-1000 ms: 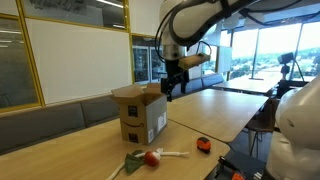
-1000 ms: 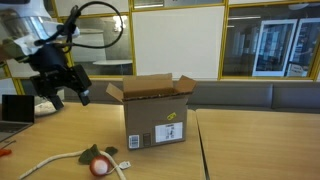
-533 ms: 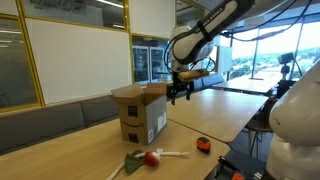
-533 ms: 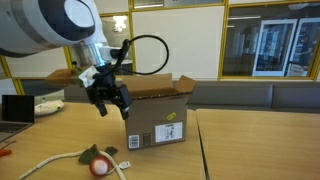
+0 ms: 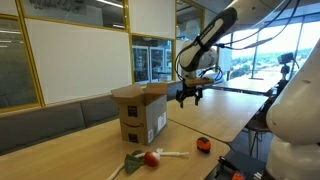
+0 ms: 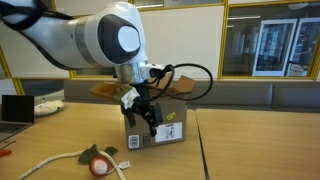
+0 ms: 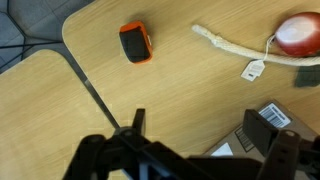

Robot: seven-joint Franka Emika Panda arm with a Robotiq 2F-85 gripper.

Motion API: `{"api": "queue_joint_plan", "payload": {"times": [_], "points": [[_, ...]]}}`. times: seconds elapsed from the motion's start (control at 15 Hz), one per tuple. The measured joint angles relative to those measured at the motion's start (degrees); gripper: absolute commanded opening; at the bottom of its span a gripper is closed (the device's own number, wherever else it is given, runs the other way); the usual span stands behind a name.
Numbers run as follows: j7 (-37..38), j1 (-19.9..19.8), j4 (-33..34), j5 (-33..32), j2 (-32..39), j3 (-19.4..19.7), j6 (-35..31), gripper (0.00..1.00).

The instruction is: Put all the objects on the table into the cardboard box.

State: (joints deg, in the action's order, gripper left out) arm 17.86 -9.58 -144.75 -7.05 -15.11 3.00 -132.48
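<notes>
The cardboard box stands on the wooden table with its top flaps open. In front of it lie a red ball, a green stem, a long white piece and an orange-and-black gadget. My gripper hangs in the air beside the box, open and holding nothing. From the wrist view it looks down on the table, with the box's labelled corner under one finger.
A dark seam separates two tabletops near the gadget. A white tag hangs off the white piece. A laptop sits at the table's far end. A bulky white body fills one side of an exterior view.
The arm has swung across from one side of the box to just in front of it and lowered a little. The jaws stayed open. Nothing on the table moved.
</notes>
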Motion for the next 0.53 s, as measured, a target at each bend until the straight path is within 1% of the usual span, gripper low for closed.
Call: {"api": "queue_joint_plan", "payload": {"times": [0.2,0.53], "points": [[-4.52,-0.30,0.00,2.26,1.57,3.49,0.00,1.00],[-14.49,-0.90,-0.07,6.68,5.09,8.81,0.00,1.00]]}}
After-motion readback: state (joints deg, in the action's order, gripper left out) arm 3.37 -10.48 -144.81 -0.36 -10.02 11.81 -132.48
